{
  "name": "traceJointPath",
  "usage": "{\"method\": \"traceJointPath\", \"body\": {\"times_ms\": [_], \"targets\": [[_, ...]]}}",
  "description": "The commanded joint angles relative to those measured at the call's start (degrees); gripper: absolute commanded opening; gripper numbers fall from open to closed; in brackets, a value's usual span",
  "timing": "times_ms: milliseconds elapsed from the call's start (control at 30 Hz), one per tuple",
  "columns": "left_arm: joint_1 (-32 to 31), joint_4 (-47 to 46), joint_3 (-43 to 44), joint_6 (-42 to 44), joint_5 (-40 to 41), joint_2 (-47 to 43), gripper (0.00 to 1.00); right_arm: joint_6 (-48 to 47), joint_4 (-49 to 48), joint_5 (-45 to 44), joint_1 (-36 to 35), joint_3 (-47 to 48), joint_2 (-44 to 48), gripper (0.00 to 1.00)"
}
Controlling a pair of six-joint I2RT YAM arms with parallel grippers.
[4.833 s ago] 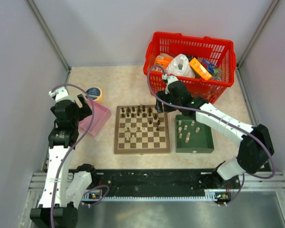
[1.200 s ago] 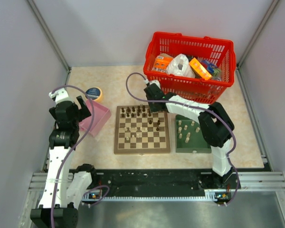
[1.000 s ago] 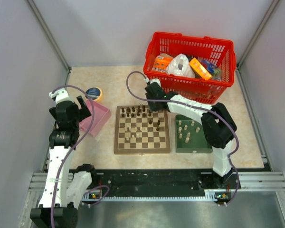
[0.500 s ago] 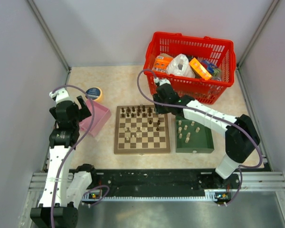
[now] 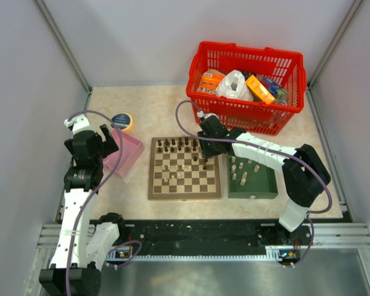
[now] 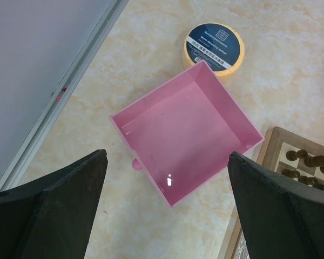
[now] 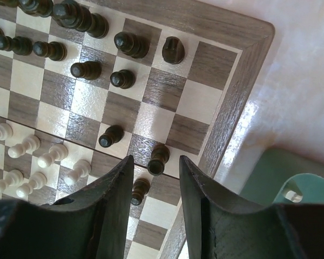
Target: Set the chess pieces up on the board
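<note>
The table (image 5: 154, 111) is pale and stony-looking, and the board (image 5: 172, 195) lies in the middle of it. A red basket (image 5: 265, 120) full of packets sits behind the board's far right corner. A green tray (image 5: 262, 185) sits just beside the board's right edge. A pink box (image 6: 183, 135) sits near the board's left edge, by its far left corner, and there is nothing in it. A round yellow tin (image 6: 214, 47) touches the far side of the box.

The left gripper (image 6: 166, 162) hangs over the pink box, left of the board. Its fingers are spread wide and hold nothing.

The right gripper (image 7: 156, 162) hangs over the board near its far right corner. Its fingers have a small gap between them and hold nothing. One dark piece (image 7: 157, 159) shows on the board right past the tips.

Most dark chess pieces (image 7: 75, 19) stand in the board's far rows, and a few stand loose nearer the middle. Some cream pieces (image 7: 48, 156) stand on the board's middle squares. More cream pieces (image 5: 243, 166) are in the green tray.
</note>
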State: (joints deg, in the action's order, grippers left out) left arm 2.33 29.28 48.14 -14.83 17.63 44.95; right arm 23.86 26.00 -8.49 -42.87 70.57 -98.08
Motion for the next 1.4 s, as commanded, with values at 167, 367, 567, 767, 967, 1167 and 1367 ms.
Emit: {"method": "traceJointPath", "body": {"times_ms": [167,367,567,767,967,1167,1367], "targets": [[0.1,-0.6,0.3,0.4,0.3,0.1,0.99,0.9,-0.7,0.0,-1.1,0.9,-2.6,0.34],[0.2,-0.5,0.3,0.3,0.3,0.1,0.99,0.4,-0.3,-0.6,-1.1,1.2,-3.3,0.33],[0.2,-0.2,0.8,-1.5,-1.1,0.3,0.99,0.2,0.5,-0.6,-1.2,1.9,-3.4,0.29],[0.1,0.9,1.5,-4.1,-1.3,0.3,0.99,-0.2,0.7,0.0,-1.1,1.7,-3.6,0.31],[0.2,1.3,2.3,-7.2,-1.8,-0.3,0.99,-0.9,0.6,0.1,-1.1,1.9,-3.4,0.26],[0.1,0.3,6.6,-9.9,-2.3,2.1,0.99,-1.2,0.5,-0.6,-1.1,3.2,-3.3,0.11],[0.2,-2.5,12.9,-12.7,1.2,7.4,0.99,-2.7,0.5,-4.0,0.4,7.2,-3.5,0.12]]}}
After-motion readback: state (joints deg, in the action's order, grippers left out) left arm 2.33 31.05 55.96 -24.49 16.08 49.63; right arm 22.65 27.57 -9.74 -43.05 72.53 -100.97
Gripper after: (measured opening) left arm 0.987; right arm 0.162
